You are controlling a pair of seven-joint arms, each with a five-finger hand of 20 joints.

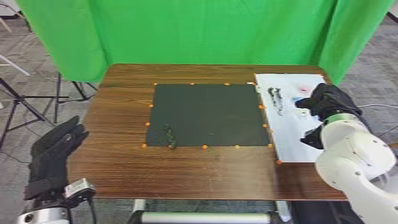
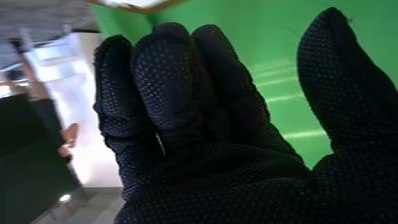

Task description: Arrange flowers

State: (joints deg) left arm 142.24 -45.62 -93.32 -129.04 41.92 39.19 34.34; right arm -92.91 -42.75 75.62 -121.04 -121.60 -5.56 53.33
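Flower sprig (image 1: 170, 135), thin and green, right of the left hand (image 1: 55, 145), lying on the dark mat (image 1: 209, 107) near its front edge. Next, on the white board (image 1: 291, 150), slender dark pieces (image 1: 275, 95). Finally, by the board's right edge, right hand (image 1: 329, 101) with fingers bent, thumb apart.

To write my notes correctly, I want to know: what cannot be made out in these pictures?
Head view: part of the white board, hidden by the right hand.
Head view: what the pink item is, too small.
Right wrist view: what the brown shape is, blurred.
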